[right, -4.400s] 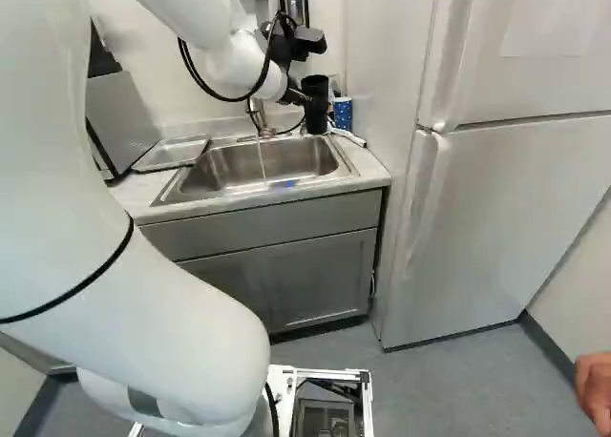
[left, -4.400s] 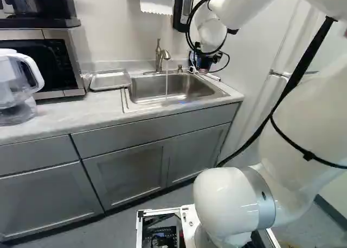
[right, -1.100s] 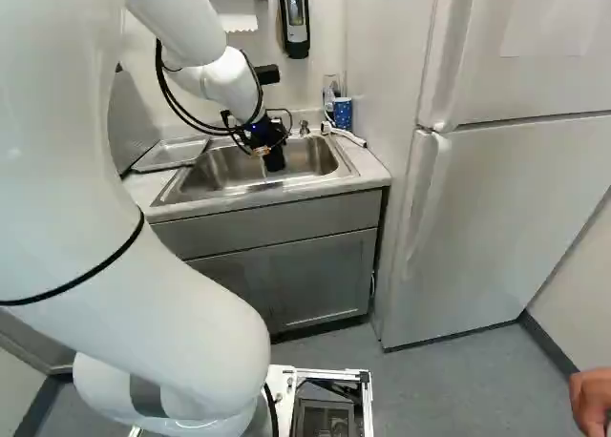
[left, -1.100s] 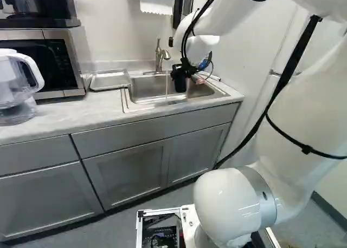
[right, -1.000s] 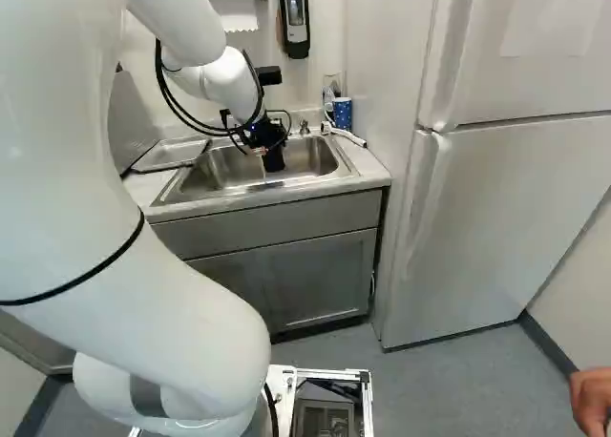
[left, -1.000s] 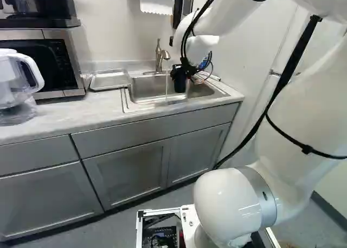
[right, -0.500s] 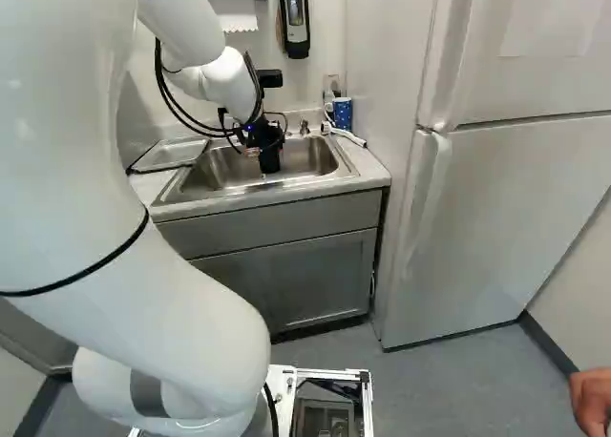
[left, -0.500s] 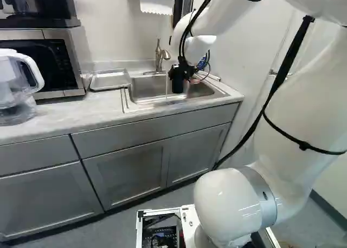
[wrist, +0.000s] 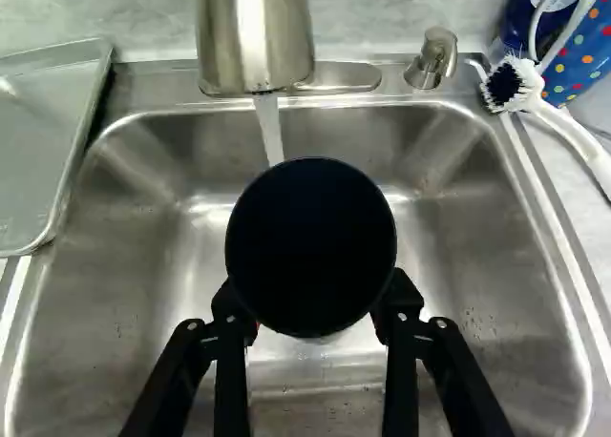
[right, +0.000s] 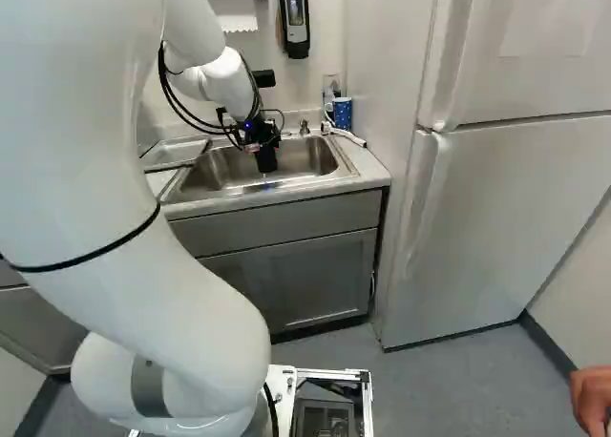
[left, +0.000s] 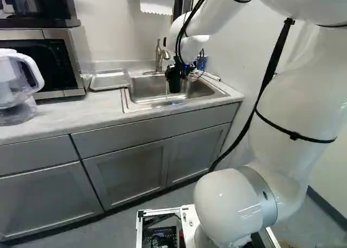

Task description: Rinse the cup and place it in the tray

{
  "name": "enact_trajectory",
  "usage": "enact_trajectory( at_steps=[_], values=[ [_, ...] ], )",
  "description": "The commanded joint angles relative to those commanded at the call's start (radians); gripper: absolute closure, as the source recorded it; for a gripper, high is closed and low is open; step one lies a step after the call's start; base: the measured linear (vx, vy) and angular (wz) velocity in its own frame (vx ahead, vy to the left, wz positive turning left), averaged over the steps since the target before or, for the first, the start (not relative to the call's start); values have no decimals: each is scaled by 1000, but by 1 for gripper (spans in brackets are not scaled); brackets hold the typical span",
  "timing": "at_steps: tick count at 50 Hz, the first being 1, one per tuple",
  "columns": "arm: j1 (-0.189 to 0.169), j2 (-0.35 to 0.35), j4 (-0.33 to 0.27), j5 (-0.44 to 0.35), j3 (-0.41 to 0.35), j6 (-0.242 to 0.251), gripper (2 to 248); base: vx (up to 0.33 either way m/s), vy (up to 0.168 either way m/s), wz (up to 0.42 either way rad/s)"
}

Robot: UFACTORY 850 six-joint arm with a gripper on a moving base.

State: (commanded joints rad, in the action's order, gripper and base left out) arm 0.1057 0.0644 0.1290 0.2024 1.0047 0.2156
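Pitcher [left: 16,77] and microwave [left: 68,64] stand on the counter [left: 59,115] at the left of the left base view; next comes the shallow tray [left: 110,81], flat beside the sink [left: 138,103]. Past it the faucet [left: 159,58] pours a thin stream [wrist: 271,132], which reaches the edge of the black cup [wrist: 311,237] in the wrist view; whether it runs inside or slips behind, I can't tell. That cup is over the basin, clamped between both fingers of the end effector [wrist: 313,318]. It looks light and fairly stiff, unlikely to shatter, but its smooth wall should turn slippery when wet. The side grip around the body seems right, leaving both ends free for tipping and setting down. Rinsing looks like the step in hand, with the tray still to come. Beyond lie the soap pump [wrist: 434,57], a white brush [wrist: 563,127] and a blue dotted container [wrist: 582,51], then the fridge [right: 496,198] at the right of the right base view. Counted: one pitcher, one microwave, one tray, one sink, one faucet, one black cup, one pump, one brush, one dotted container, one fridge.
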Motion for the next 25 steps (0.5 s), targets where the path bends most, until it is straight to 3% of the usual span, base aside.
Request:
enact_trajectory(
  at_steps=[25],
  values=[
    [16, 82, -51, 30, 88, 0, 126, 0, 0, 0]
  ],
)
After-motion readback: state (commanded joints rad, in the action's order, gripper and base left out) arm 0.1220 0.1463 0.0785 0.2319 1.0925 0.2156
